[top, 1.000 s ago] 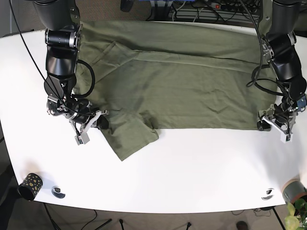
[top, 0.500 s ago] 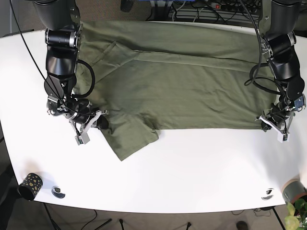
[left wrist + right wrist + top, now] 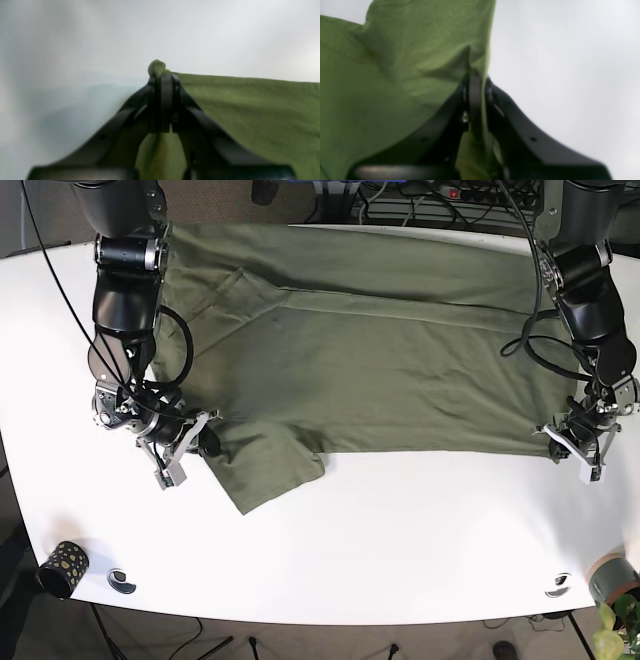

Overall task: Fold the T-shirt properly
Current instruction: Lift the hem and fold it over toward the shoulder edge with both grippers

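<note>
Left wrist view: the left end effector (image 3: 161,75) has its jaws pressed together on a small nub of the olive T-shirt (image 3: 250,112), which spreads away toward 3 o'clock over the white worktop (image 3: 75,50). So little cloth sits in the pinch that a sharp pull could probably slip the hem free.

Right wrist view: the right end effector (image 3: 475,82) is clamped on a fold of the shirt's edge, fabric rising toward 11 o'clock. The bunched cloth there may carry a crease into the fold.

Base view: the T-shirt (image 3: 380,340) lies spread across the worktop (image 3: 400,530), reaching its 12 o'clock edge. The right end effector (image 3: 185,442) grips by the sleeve at 9 o'clock, the left end effector (image 3: 578,442) the hem corner at 3 o'clock. If the arms lift unevenly, the fold likely lands skewed; the loose sleeve could tuck under.
</note>
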You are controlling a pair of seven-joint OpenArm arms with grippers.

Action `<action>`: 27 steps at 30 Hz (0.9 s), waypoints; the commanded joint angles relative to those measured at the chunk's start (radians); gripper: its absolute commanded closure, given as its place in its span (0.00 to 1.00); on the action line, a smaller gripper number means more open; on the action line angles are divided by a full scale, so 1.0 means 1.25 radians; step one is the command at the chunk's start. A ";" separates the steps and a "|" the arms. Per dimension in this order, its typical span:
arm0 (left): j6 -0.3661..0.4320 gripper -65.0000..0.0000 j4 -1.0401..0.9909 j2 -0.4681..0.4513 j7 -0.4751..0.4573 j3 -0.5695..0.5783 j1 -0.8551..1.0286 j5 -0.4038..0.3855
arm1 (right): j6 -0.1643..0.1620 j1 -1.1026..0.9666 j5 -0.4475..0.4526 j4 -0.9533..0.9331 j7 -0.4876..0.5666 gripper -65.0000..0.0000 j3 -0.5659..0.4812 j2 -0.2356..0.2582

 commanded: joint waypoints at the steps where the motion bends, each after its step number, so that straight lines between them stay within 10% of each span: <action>1: -0.001 1.00 0.039 -0.001 -0.007 -0.001 -0.021 -0.011 | 0.004 0.019 0.013 0.063 0.003 1.00 0.003 0.013; 27: -0.080 1.00 0.476 0.078 0.231 -0.133 0.219 -0.011 | 0.004 -0.255 0.020 0.588 -0.221 1.00 0.131 0.031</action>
